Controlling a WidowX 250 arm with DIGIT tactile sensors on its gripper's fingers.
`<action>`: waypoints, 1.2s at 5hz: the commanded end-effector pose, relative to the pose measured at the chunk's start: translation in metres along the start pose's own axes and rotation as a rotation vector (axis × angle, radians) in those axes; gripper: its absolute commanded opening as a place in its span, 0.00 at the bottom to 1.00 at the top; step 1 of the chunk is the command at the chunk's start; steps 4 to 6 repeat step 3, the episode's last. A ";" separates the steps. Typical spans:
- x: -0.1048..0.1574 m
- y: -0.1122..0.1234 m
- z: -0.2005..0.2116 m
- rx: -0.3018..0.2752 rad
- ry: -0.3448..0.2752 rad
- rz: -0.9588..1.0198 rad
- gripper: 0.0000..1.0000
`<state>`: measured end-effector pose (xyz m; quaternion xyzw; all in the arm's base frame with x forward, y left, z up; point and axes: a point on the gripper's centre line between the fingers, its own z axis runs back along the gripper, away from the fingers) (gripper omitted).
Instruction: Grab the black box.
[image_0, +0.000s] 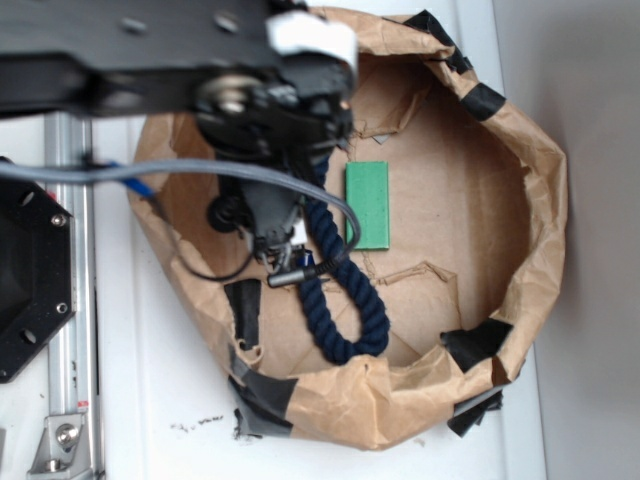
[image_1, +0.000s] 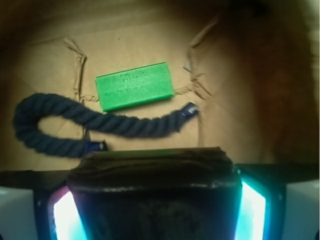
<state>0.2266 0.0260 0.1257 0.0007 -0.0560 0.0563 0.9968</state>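
Note:
The black box fills the bottom of the wrist view, glossy and dark with a rounded top edge. It sits between my gripper's two fingers, whose lit pads press against its left and right sides. The gripper is shut on it. In the exterior view the gripper hangs over the left part of the brown paper bag floor, and the box is hidden under the arm.
A green rectangular block lies just beyond the gripper. A dark blue rope loops between them. Crumpled bag walls with black tape patches ring the floor. A metal rail stands at the left.

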 end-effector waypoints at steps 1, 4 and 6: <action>0.018 -0.014 0.028 0.007 -0.054 0.023 0.00; 0.032 -0.028 0.017 -0.013 -0.069 -0.057 0.00; 0.032 -0.028 0.017 -0.013 -0.069 -0.057 0.00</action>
